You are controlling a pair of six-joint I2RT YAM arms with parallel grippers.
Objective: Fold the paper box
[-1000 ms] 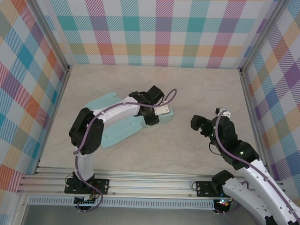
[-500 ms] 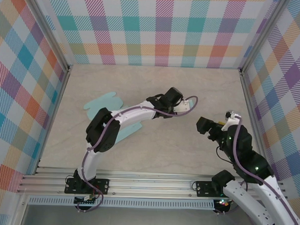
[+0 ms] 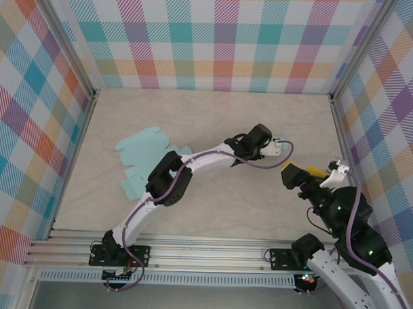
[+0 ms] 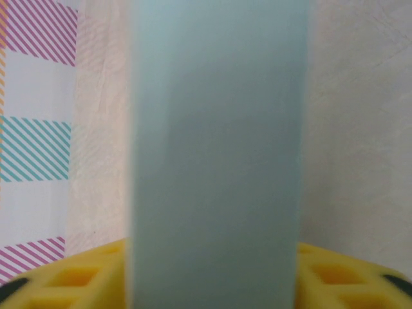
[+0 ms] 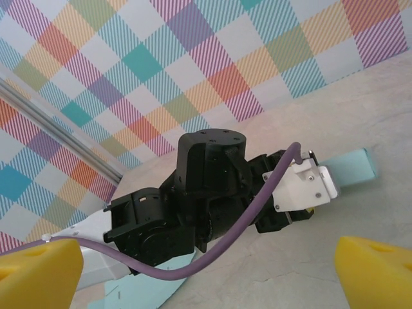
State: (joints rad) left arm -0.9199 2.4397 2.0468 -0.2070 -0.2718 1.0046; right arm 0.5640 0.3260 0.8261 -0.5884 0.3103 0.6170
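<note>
Two grippers: the left gripper (image 3: 273, 147) carries the paper box (image 3: 144, 154) strip, though I cannot tell if it is clamped. The right gripper (image 3: 305, 173), just to its right, is spread wide and empty.

**A:** What do the arms look like?

**B:** The left arm (image 3: 205, 156) and right arm (image 3: 345, 271) match. Both have smooth white links, rounded black joints and black bases (image 3: 111, 251).

**A:** Any cables?

**B:** 1 purple cable (image 5: 244, 215) runs along each arm, loose near the wrist.

**A:** And the far ends?

**B:** The left wrist is a black housing with a round flat cap (image 5: 211, 149). It carries a small white bracket (image 5: 304, 187) dotted with dark screws. Each arm ends in 2 yellow foam pads (image 5: 376, 273). The left ones (image 4: 71, 278) show square recesses.
</note>
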